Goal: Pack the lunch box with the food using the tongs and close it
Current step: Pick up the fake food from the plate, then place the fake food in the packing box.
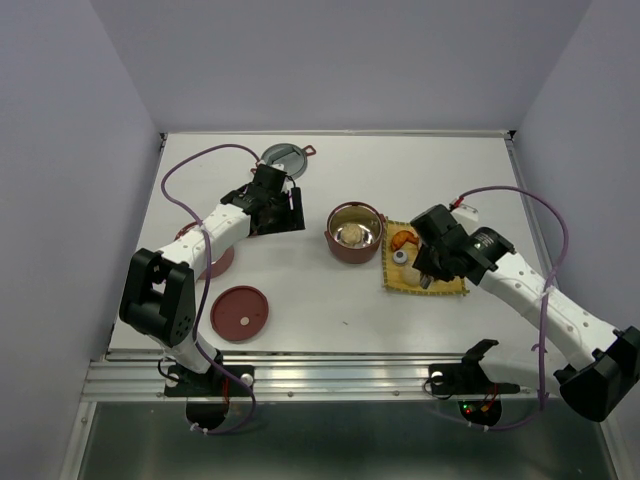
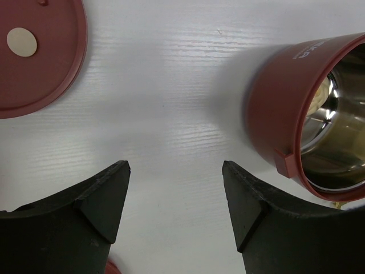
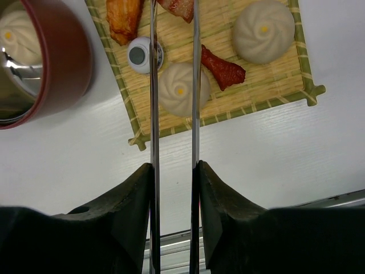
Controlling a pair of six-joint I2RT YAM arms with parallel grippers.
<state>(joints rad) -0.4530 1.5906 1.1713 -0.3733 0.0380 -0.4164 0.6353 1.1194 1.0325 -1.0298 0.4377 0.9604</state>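
Note:
The lunch box bowl point(image 1: 355, 232) point(image 2: 285, 114) point(image 3: 57, 63) stands mid-table, dark red with a steel inside, and one pale bun point(image 1: 352, 235) point(image 3: 16, 34) lies in it. Its flat red lid point(image 1: 240, 313) point(image 2: 40, 57) lies apart near the front. On the yellow mat point(image 1: 425, 270) point(image 3: 274, 85) the food shows as two buns point(image 3: 179, 88) point(image 3: 263, 31), fried pieces point(image 3: 125, 17) point(image 3: 223, 69) and a small dark-and-white round piece point(image 3: 138, 55). My right gripper point(image 1: 428, 272) point(image 3: 174, 165) is shut on the tongs point(image 3: 154, 114); their two arms reach over the nearer bun, tips out of view. My left gripper point(image 1: 288, 210) point(image 2: 175, 165) is open and empty above bare table beside the bowl.
A grey round lid point(image 1: 283, 157) lies at the back left. Another dark-red piece point(image 1: 212, 262) sits partly under the left arm. The table's front rail point(image 1: 330, 372) runs in front of the mat in the right wrist view.

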